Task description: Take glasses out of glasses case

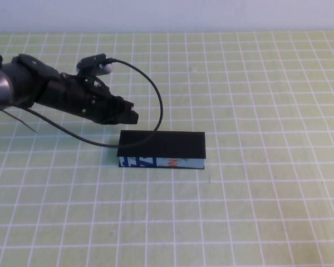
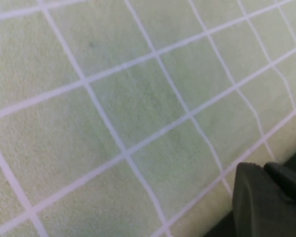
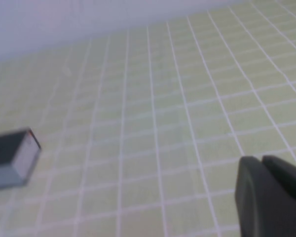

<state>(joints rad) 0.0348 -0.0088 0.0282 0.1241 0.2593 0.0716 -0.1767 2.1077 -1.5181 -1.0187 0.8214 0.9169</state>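
Note:
The glasses case (image 1: 161,149) is a black rectangular box with its lid down and a white front side printed in blue and orange. It lies mid-table. One end of it shows in the right wrist view (image 3: 12,158). The glasses are hidden. My left gripper (image 1: 131,114) hovers just behind the case's left end, fingers together and empty; its fingers (image 2: 266,197) show over bare mat in the left wrist view. My right gripper (image 3: 274,192) is out of the high view; it is shut and empty, well away from the case.
The table is covered with a green mat with a white grid (image 1: 256,83). A black cable (image 1: 156,100) loops from the left arm out over the case's left end and back. A pale wall runs along the far edge.

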